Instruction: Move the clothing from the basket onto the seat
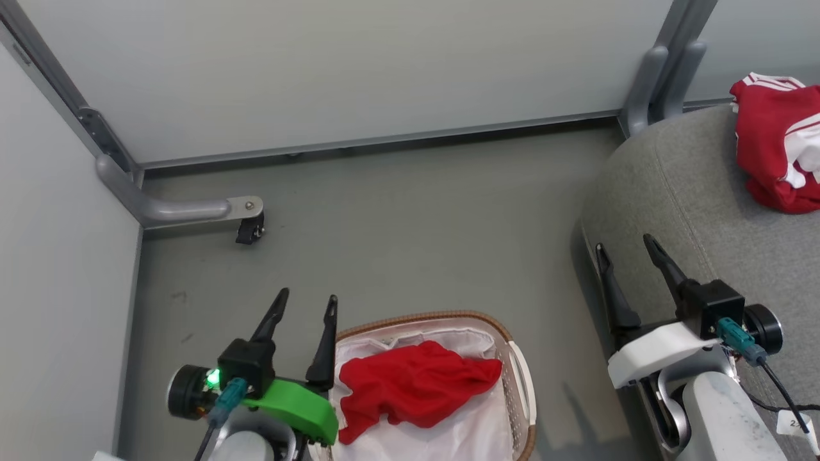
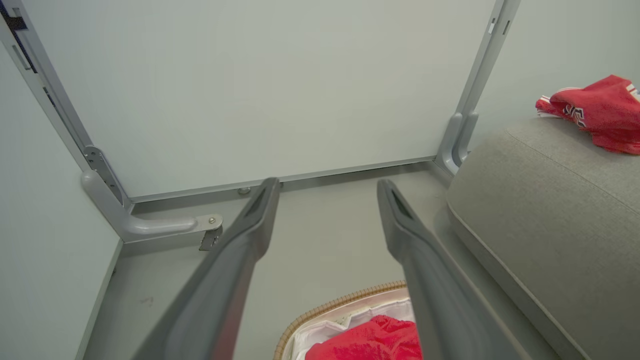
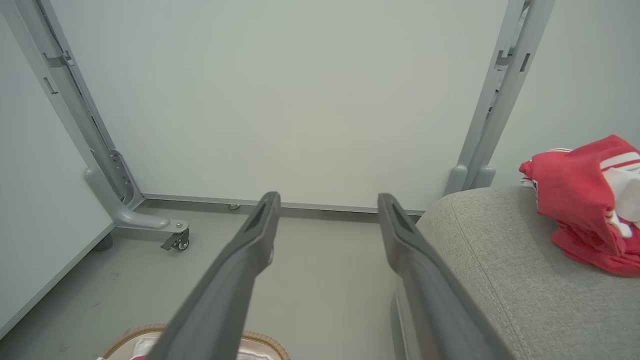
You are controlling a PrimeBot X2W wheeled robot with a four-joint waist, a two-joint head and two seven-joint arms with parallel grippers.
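The left gripper (image 1: 309, 296) has its jaws spread wide with nothing between them. It hangs at the left side of the basket (image 1: 423, 318), and in the head view one dark finger crosses the basket's brown woven rim. The right gripper (image 1: 623, 243) also has its jaws fully apart and empty. It is poised over the rounded near edge of the seat (image 1: 692, 211), with its fingers pointing toward the back wall panel (image 1: 359, 70).

Inside the basket the plain red piece (image 1: 413, 387) lies crumpled on the white liner (image 1: 448, 435), just beside the left gripper's body but not touched by it. The jersey (image 1: 778, 153) is bunched up on the seat, well apart from the right gripper, with its white stripes and a white sleeve showing. A white marking with dark edges shows on it in the left wrist view, too small to read.

The basket stands on the grey floor (image 1: 416, 224), near the seat but not touching it. A small caster (image 1: 250, 229) sits under the panel's grey foot at the far left corner.
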